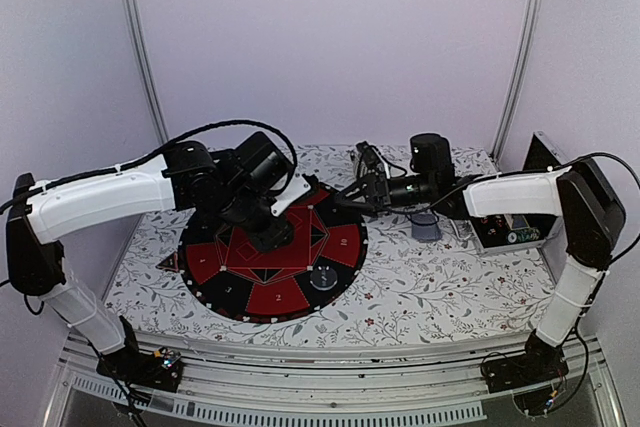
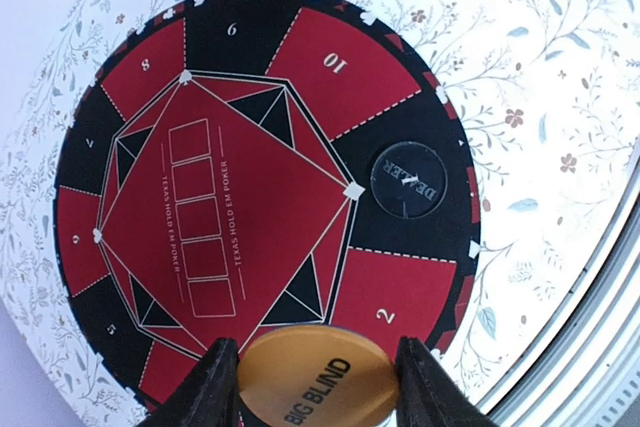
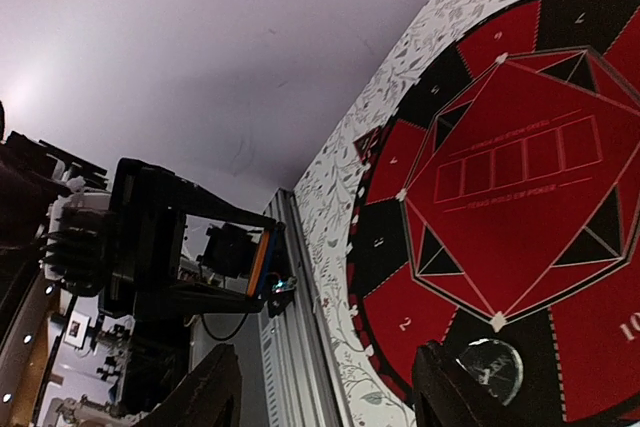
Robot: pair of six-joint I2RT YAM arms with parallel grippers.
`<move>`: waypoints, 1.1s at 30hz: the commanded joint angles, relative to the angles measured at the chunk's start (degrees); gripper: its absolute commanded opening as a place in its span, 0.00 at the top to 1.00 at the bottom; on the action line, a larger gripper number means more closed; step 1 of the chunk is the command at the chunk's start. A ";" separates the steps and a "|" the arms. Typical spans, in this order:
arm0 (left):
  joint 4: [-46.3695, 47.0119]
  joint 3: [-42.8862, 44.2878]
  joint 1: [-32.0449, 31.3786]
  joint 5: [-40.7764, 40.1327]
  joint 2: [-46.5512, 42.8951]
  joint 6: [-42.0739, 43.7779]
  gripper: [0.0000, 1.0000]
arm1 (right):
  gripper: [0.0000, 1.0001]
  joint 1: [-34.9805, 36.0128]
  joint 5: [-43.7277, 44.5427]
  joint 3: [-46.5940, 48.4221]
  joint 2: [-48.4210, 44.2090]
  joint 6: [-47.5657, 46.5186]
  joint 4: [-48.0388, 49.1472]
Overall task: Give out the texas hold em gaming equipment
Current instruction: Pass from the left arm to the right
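My left gripper [image 2: 318, 382] is shut on a round orange chip marked BIG BLIND [image 2: 318, 379], held by its edges above the near rim of the red-and-black mat [image 2: 250, 217], close to the red sector marked 2. In the top view the left gripper [image 1: 272, 237] hangs over the mat's middle. A black DEALER chip [image 2: 410, 180] lies flat on a black sector of the mat; it also shows in the top view [image 1: 322, 277] and the right wrist view [image 3: 490, 367]. My right gripper [image 3: 325, 392] is open and empty, above the mat's far right rim [image 1: 340, 200]. No playing cards show.
A ribbed grey cup [image 1: 427, 229] stands on the flowered tablecloth [image 1: 430, 287] right of the mat, under the right arm. A dark box [image 1: 510, 232] sits at the table's right edge. A metal rail [image 1: 330, 357] runs along the near edge.
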 commanded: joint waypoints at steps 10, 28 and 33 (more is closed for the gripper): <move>0.11 2.57 -3.07 -1.45 0.92 5.25 0.75 | 0.44 9.93 -7.32 12.39 13.91 12.75 11.19; 1.73 1.55 -3.30 -5.04 1.18 5.97 0.75 | 0.57 13.49 -9.64 18.16 21.67 16.03 12.28; 2.20 1.20 -3.29 -4.48 1.03 6.05 0.75 | 0.82 13.51 -10.32 18.24 21.72 15.98 12.13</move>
